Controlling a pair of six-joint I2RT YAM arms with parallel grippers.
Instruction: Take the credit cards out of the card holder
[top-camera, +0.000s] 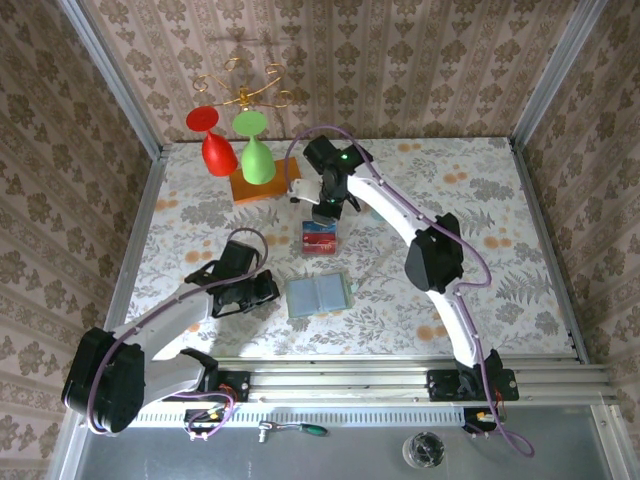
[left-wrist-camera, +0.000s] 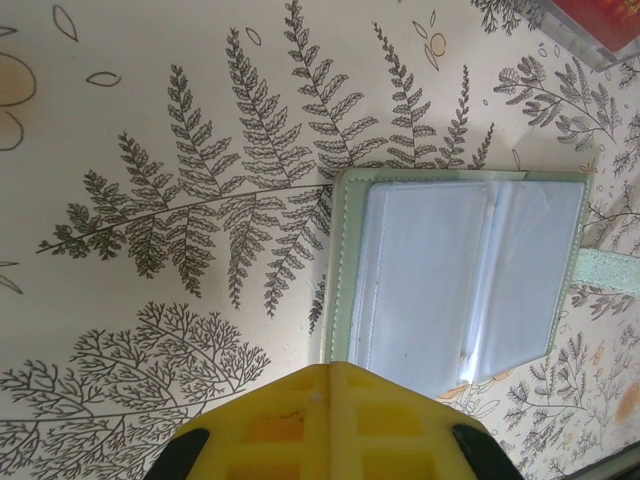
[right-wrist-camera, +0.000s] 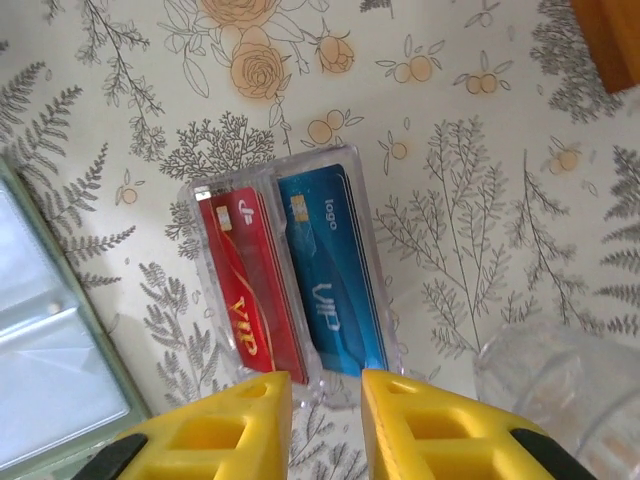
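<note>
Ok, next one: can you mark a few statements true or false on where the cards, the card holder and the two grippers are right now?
1. The card holder lies open on the table. True.
2. A red card and a blue card lie side by side in a clear tray. True.
3. The left gripper is wide open. False: its fingers are shut together, close to the card holder's edge.
4. The blue card sits in a card holder pocket. False: it is in the clear tray, and the pockets seen from the left wrist look empty.
5. The right gripper hangs over the clear tray, jaws parted. True.
</note>
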